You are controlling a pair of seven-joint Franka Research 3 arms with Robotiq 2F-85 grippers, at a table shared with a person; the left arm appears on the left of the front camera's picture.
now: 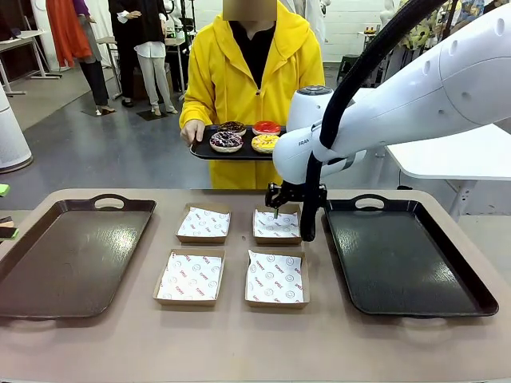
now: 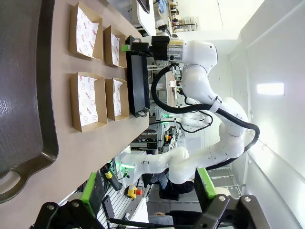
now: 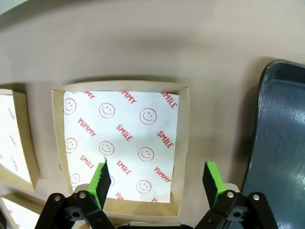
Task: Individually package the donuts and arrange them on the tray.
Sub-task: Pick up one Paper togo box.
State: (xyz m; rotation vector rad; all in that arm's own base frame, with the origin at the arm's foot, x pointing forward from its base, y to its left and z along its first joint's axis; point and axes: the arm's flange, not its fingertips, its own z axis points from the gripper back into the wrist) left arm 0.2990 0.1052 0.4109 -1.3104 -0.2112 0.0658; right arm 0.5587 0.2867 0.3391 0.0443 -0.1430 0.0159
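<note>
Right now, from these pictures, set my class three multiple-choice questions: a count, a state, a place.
1. How many paper-lined boxes lie on the table? A two; B four; C six.
2. The right gripper is: A open and empty over a box; B shut, holding nothing; C shut on a box's rim.
3. The donuts are: A in the boxes; B in the right gripper; C on the tray held by the person.
Answers: 1 B, two rows of two; 2 A, its green pads stand apart, nothing between; 3 C, all four sit on that tray.
</note>
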